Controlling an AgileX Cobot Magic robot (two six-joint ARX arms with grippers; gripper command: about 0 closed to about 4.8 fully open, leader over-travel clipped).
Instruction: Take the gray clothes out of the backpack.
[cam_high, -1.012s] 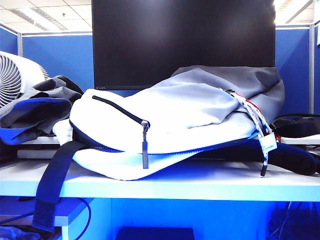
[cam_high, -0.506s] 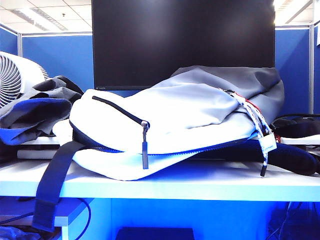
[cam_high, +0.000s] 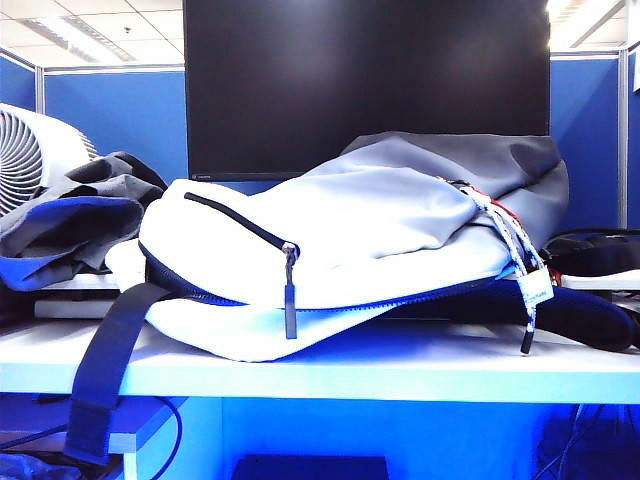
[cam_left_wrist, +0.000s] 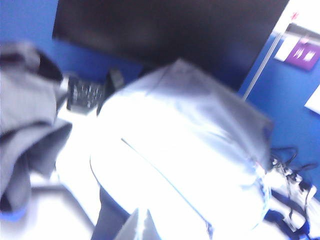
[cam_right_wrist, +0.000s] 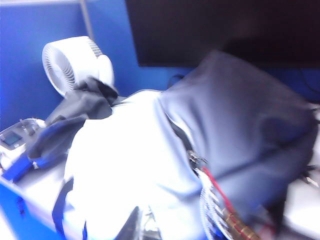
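The gray clothes (cam_high: 70, 215) are seen lying in a loose heap on the tabletop (cam_high: 400, 365), just beside the backpack (cam_high: 340, 250) on its left in the exterior view, blue inner face showing at the lower fold. No part of the bundle is seen inside the bag, so the task is judged not done; the clothes are still to be packed.

The backpack lies flat on its side, its wide black strap (cam_high: 105, 375) hanging over the front edge of the tabletop. A white fan (cam_high: 25, 150) stands close behind the clothes, and a dark monitor (cam_high: 365, 70) behind the bag, so open room is found mainly above and toward the front.

Neither the left hand nor the right hand is plainly shown in the blurred wrist views; both are taken as fully closed and empty, well above the bag.
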